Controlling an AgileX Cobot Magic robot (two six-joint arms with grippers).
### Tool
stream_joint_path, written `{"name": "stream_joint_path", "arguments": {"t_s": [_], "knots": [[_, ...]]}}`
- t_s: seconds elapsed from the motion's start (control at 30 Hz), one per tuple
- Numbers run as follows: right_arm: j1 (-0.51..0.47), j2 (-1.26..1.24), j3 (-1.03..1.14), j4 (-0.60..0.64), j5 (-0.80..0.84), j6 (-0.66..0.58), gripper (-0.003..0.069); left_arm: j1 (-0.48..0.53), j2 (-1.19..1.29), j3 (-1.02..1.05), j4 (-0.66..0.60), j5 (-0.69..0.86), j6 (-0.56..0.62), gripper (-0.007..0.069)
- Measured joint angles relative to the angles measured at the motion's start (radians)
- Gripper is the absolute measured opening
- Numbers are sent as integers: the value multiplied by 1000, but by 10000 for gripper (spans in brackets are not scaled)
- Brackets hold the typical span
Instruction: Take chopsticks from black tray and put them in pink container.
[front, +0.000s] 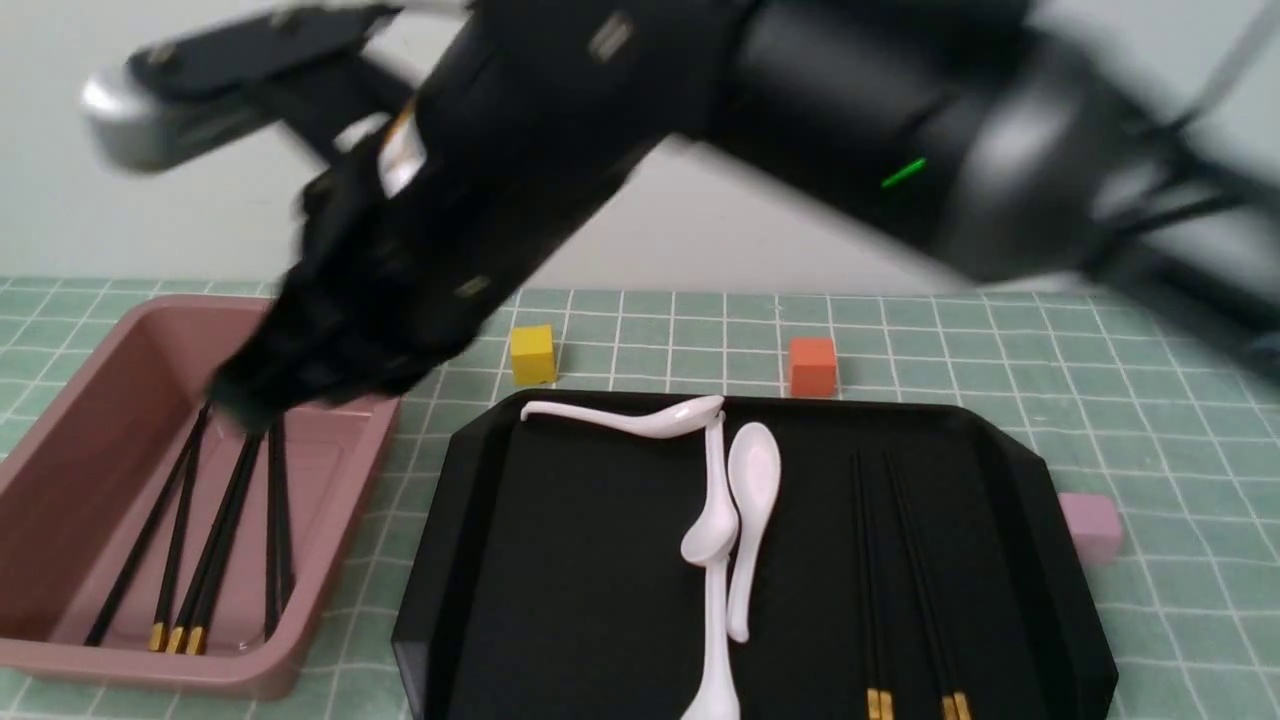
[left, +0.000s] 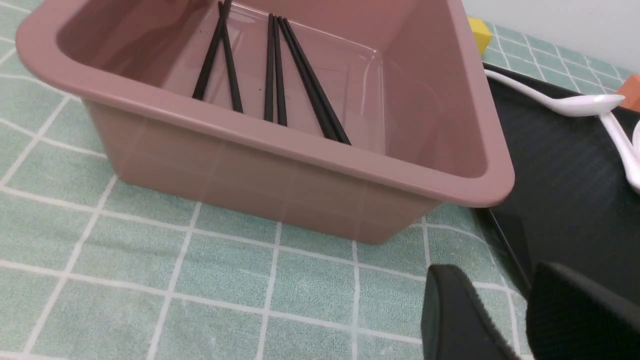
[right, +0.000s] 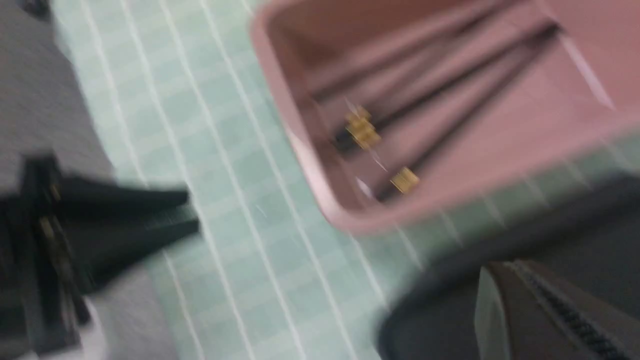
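Observation:
Several black chopsticks lie in the pink container, gold bands toward its front wall; they also show in the left wrist view and, blurred, in the right wrist view. Two more pairs of chopsticks rest on the right part of the black tray. My right arm reaches across, its motion-blurred gripper high above the table; whether its jaws are open or shut is not visible. Only one of its fingers shows. My left gripper hovers open and empty over the mat near the container's corner.
Four white soup spoons lie in the tray's middle. A yellow cube and an orange cube stand behind the tray, and a pale pink cube sits at its right edge. The green grid mat covers the table.

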Motion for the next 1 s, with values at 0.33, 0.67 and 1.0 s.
{"name": "stream_joint_path", "arguments": {"t_s": [0.33, 0.67, 1.0], "knots": [[-1, -405, 163, -277, 94, 123, -10, 0, 0, 0, 1, 0, 0, 238], [-1, -895, 772, -297, 8, 198, -4, 0, 0, 0, 1, 0, 0, 238], [-1, -1224, 1549, -355, -690, 331, 0, 0, 0, 0, 0, 0, 0, 238]]}}
